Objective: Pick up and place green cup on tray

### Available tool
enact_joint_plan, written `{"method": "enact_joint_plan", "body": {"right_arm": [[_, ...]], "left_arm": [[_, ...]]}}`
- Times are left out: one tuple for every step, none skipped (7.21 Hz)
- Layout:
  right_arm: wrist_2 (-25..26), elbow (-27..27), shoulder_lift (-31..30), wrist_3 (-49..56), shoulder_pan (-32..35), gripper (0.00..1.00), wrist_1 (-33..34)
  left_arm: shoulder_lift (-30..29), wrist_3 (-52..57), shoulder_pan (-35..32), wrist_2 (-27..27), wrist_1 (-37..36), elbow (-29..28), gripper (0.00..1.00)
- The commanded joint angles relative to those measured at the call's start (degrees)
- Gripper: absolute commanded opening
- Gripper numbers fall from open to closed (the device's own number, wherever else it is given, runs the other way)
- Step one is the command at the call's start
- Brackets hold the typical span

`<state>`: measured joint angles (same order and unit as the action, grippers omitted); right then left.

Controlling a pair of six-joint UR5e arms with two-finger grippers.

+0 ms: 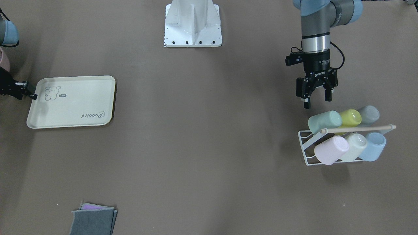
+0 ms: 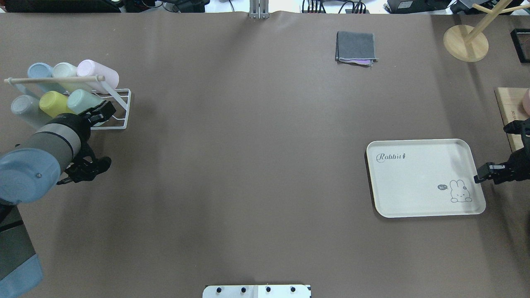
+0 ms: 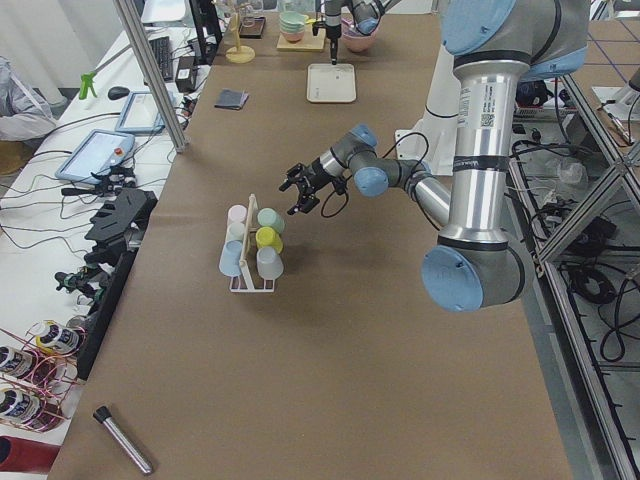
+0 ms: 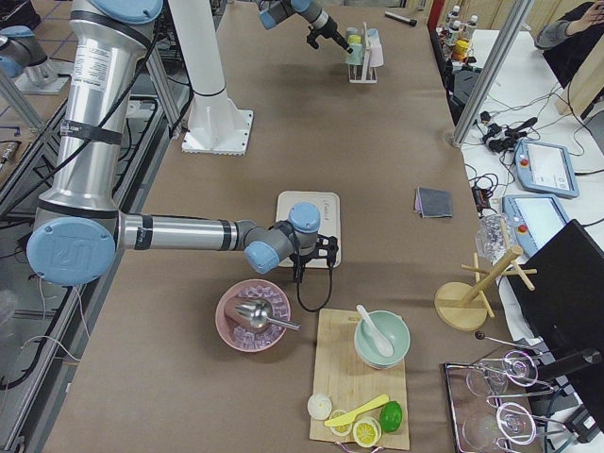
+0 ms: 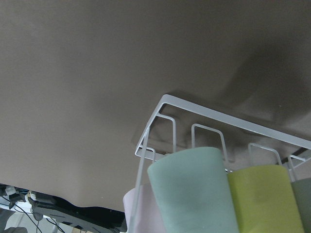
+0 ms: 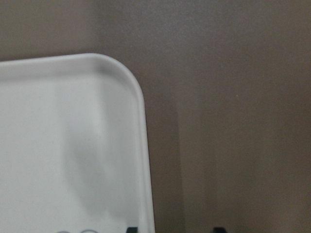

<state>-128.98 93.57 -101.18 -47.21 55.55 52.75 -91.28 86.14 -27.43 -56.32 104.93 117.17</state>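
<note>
The green cup is a pale mint tumbler lying on its side in a white wire rack, at the rack's end next to a yellow-green cup. It fills the bottom of the left wrist view. My left gripper is open and empty, just short of the cup on the robot's side and not touching it. The cream tray with the "Rabbit" print lies far across the table. My right gripper is closing at the tray's corner, with the rim between its fingertips.
The rack also holds pink, whitish, blue and grey cups under a wooden rod. A folded grey cloth lies at the table's far side. The robot's base is in the middle, and a wooden stand at the far right.
</note>
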Motion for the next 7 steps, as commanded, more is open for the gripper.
{"method": "enact_joint_plan", "body": {"right_arm": [[0.1,-0.9,1.6,-0.4,0.0,0.53,0.1],[0.1,-1.5,2.7,-0.6,0.0,0.53,0.1],[0.0,-1.8,3.2,-0.6,0.1,0.5,0.1],[0.0,-1.7,3.1,-0.6,0.1,0.38,0.0],[0.1,-1.8,3.0,-0.6,0.1,0.35,0.0],[0.1,-1.8,3.0,-0.6,0.2,0.27,-0.2],[0.0,-1.7,2.7,-0.5,0.3,0.19,-0.4]], "left_arm": [[0.6,-5.9,5.9,10.4,-7.0,0.2,0.98],[0.5,-8.6,7.5,12.3,-10.5,-0.1,0.98],[0.5,-11.9,7.7,14.8,-13.9,-0.7,0.98],[0.2,-16.7,7.7,17.4,-17.6,-2.9,0.98],[0.0,-19.6,7.7,20.5,-20.4,-2.9,0.98],[-0.3,-19.7,7.7,21.7,-20.5,-3.3,0.98],[-1.3,-19.7,7.8,23.3,-20.5,-4.1,0.99]]}}
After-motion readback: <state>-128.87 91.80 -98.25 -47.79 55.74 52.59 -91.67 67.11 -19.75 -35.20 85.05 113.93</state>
